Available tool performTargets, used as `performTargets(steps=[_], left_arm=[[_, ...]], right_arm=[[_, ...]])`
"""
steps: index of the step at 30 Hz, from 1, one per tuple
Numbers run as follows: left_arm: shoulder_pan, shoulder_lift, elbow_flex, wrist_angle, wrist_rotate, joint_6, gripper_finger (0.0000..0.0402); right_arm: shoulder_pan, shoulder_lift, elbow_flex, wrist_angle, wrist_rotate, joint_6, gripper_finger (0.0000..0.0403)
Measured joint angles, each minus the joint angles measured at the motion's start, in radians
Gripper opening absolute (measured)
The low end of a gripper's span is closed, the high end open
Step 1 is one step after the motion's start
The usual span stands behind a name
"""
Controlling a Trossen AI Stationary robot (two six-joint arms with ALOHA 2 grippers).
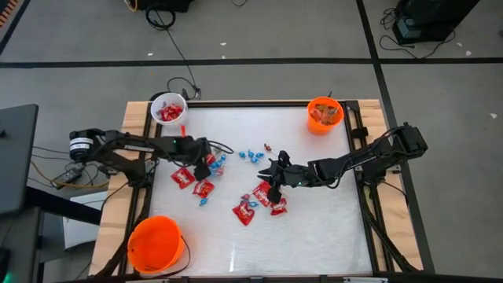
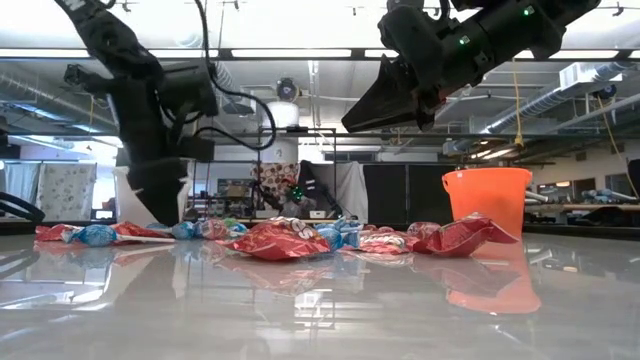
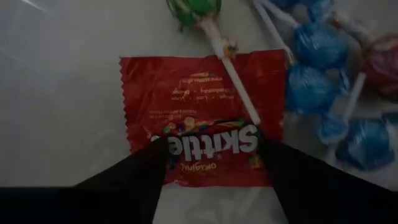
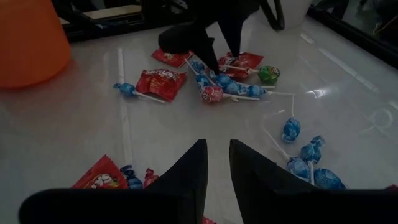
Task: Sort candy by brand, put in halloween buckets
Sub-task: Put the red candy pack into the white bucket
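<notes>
The left tool [image 3: 211,158] is spread wide, its fingers set either side of a red Skittles packet [image 3: 202,118] lying flat on the counter [image 3: 62,93], apparently positioned for a grasp. "SKITTLES" and "ORIGINAL" are read on it. A green lollipop's stick [image 3: 233,78] is laid across the wrapper, with blue lollipops [image 3: 311,87] beside. The right tool [image 4: 217,165], nearly closed and empty, is held above the counter.

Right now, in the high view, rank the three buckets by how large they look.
1. The large orange bucket at the near left corner looks clearly largest.
2. The white bucket and the small orange bucket at the far corners look about alike, so I would not rank one over the other.
</notes>
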Motion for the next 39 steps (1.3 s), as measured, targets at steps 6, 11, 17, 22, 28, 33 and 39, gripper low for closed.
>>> performTargets(steps=[6, 11, 17, 22, 28, 33, 39], left_arm=[[-0.001, 0.084, 0.006, 0.068, -0.037, 0.027, 0.0256], [-0.001, 0.088, 0.031, 0.046, -0.003, 0.028, 0.0142], [0.001, 0.068, 0.129, -0.163, 0.009, 0.031, 0.0012], [0.001, 0.025, 0.262, -0.354, -0.062, 0.031, 0.002], [0.0, -0.019, 0.332, -0.417, -0.065, -0.004, 0.0019], [-0.019, -0.009, 0.255, -0.324, -0.047, -0.021, 0.0074], [-0.002, -0.008, 0.11, -0.18, -0.067, -0.079, 0.0189]], right_arm=[[0.0, 0.0, 0.0, -0.009, -0.016, -0.003, 0.008], [0.0, 0.0, 0.0, -0.013, -0.036, -0.021, 0.008], [0.0, 0.0, 0.0, -0.025, -0.038, -0.021, 0.008], [0.0, 0.0, 0.0, -0.031, -0.049, -0.021, 0.008], [0.0, 0.0, 0.0, -0.032, -0.055, -0.027, 0.008], [0.0, 0.0, 0.0, -0.036, -0.058, -0.029, 0.008], [0.0, 0.0, 0.0, -0.048, -0.06, -0.028, 0.008]])
